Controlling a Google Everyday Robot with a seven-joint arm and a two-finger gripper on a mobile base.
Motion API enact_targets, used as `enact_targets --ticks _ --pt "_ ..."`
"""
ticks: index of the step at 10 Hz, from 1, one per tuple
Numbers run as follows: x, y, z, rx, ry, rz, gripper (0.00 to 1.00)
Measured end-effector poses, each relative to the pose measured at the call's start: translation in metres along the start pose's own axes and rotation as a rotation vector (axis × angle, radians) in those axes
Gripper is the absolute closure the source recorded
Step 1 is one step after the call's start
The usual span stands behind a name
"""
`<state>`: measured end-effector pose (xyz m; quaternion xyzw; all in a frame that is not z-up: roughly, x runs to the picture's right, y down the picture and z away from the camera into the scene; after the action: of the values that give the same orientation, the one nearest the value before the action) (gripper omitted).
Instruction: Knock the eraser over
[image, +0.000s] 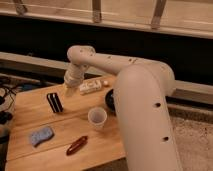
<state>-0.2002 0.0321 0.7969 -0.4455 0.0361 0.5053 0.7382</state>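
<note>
The eraser (54, 102), a small black block with thin pale stripes, stands on its edge on the left part of the wooden table (30, 117). My gripper (69, 89) hangs at the end of the white arm (105, 62), just to the right of the eraser and a little behind it, well above the table. It is a short way from the eraser's top.
A white paper cup (97, 118) stands mid-table. A blue-grey sponge pad (40, 135) and a dark red oblong object (77, 145) lie near the front. A pale packet (93, 87) lies behind the gripper. A dark bowl (110, 100) sits partly behind the arm.
</note>
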Motion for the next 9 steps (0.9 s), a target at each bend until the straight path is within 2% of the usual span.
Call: enact_targets --ticks 5,9 --pt "-0.022 -0.016 0.021 0.020 -0.001 0.014 1.00" --pt "-0.052 -0.018 0.042 0.007 -0.027 0.006 1.00"
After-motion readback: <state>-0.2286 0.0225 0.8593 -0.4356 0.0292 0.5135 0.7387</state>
